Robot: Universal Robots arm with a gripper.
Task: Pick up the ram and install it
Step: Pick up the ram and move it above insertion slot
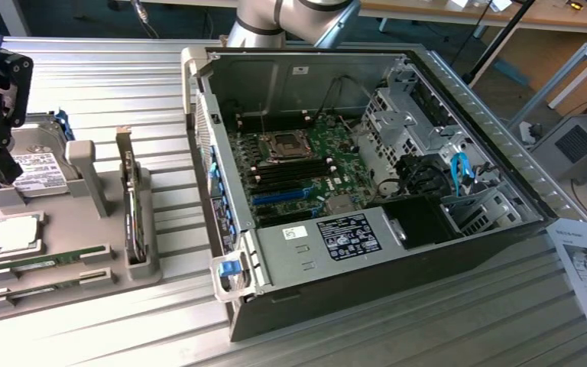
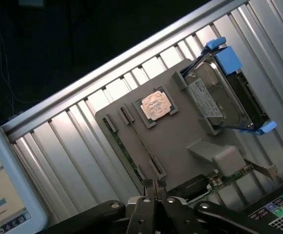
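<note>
Ribbed metal surface (image 1: 426, 332): we see the thin green ram stick (image 1: 47, 262) lying in the grey plastic tray (image 1: 74, 229), 9 o'clock of the open black computer case (image 1: 396, 290). Jaws together, empty, above the tray.

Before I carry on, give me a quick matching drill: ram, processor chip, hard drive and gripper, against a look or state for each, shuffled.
1 ram
2 processor chip
3 hard drive
4 gripper

A blue at both ends
B shut, above the grey tray
C square, silver
D long, thin, green

Pairs: 1-D, 2-C, 3-A, 4-B.
</note>
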